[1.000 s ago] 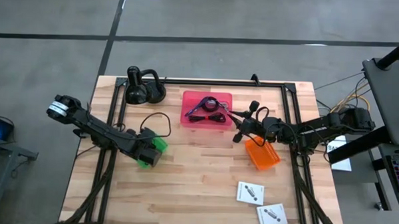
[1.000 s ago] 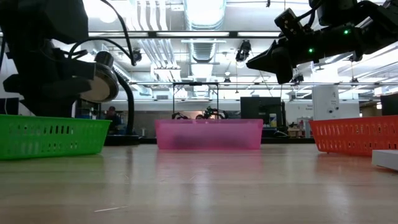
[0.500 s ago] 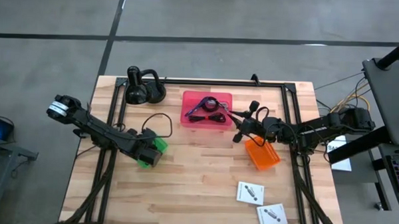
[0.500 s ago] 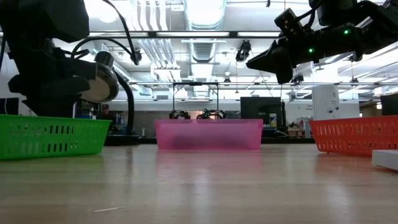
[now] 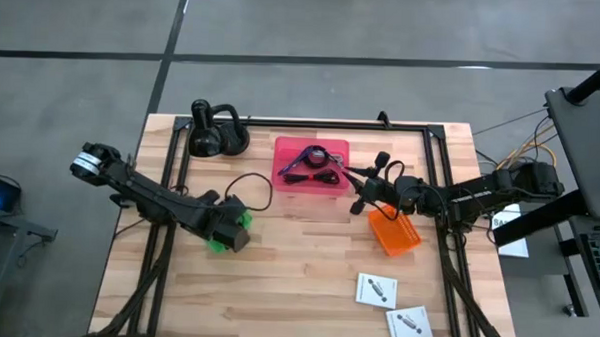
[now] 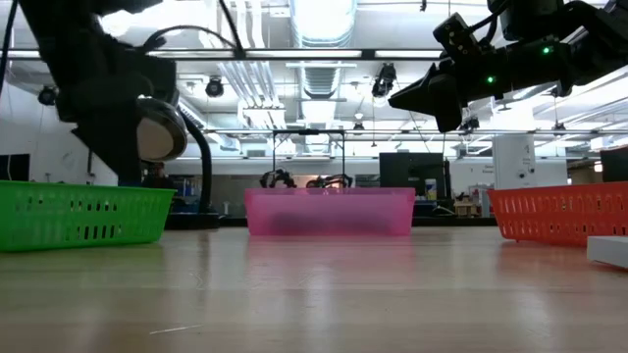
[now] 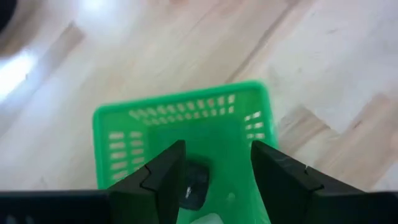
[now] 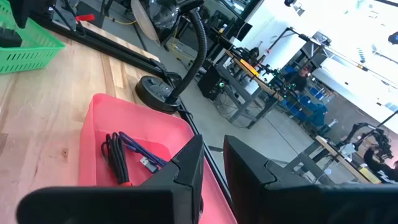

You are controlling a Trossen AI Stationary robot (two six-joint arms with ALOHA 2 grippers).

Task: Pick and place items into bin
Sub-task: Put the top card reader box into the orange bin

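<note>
Boxes remain the clearest work left: two small white boxes (image 5: 392, 306) lie on the bare wood well apart from either set of fingers, beyond the orange bin (image 5: 394, 232). They look light but have clear thickness, standing up off the table, so a grip could probably take them by the sides, with a straight grab from above. The left gripper (image 7: 211, 180) hangs over the green bin (image 7: 180, 118), its fingers spread with nothing between them; a small dark item (image 7: 198, 185) lies on the bin floor just beyond the fingertips. The right gripper (image 8: 212, 163) hovers beside the pink bin (image 8: 134, 124), fingers nearly together and empty, the purple cable (image 8: 140, 154) and black coiled cable (image 8: 115, 155), soft and floppy, already inside.
</note>
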